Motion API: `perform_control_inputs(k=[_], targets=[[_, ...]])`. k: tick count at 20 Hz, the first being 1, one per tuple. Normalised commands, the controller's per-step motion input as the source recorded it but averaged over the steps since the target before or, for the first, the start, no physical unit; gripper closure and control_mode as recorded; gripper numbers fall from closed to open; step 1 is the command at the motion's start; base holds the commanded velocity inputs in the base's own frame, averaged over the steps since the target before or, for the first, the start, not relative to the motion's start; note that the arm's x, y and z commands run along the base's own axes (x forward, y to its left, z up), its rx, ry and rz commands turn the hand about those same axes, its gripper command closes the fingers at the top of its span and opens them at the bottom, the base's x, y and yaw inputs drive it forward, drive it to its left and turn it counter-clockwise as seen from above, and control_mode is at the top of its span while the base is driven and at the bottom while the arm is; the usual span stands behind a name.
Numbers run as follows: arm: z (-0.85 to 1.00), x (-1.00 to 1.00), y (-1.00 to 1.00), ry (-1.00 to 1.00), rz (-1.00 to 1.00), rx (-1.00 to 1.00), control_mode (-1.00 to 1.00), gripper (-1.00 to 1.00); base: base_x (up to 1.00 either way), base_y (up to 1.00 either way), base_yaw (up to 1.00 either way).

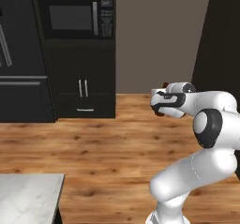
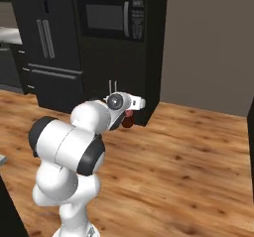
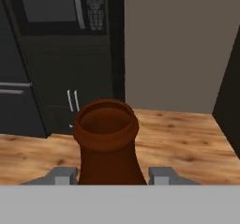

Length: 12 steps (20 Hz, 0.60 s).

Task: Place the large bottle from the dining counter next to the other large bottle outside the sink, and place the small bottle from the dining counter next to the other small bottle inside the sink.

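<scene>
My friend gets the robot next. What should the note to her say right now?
End effector: shut on a brown bottle, neck pointing up, one finger on each side.
Whether it is the large or the small bottle cannot be told from here.
Surroundings: wood floor, black cabinets with microwave ahead, a corner of marble counter at lower left of the left base view.
Done: bottle picked up.
Left: carry it to the sink, set it by its match, then fetch the other bottle.
</scene>
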Motion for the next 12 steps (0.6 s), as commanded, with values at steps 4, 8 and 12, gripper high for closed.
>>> perform_control_inputs(k=[4, 8, 12], targets=[[0.00, 0.00, 0.00, 0.00, 0.00, 0.00, 1.00, 1.00, 0.92, 0.00, 0.31], [0.00, 0.00, 0.00, 0.00, 0.00, 0.00, 1.00, 1.00, 0.90, 0.00, 0.33], [0.00, 0.00, 0.00, 0.00, 0.00, 0.00, 1.00, 1.00, 0.83, 0.04, 0.33]])
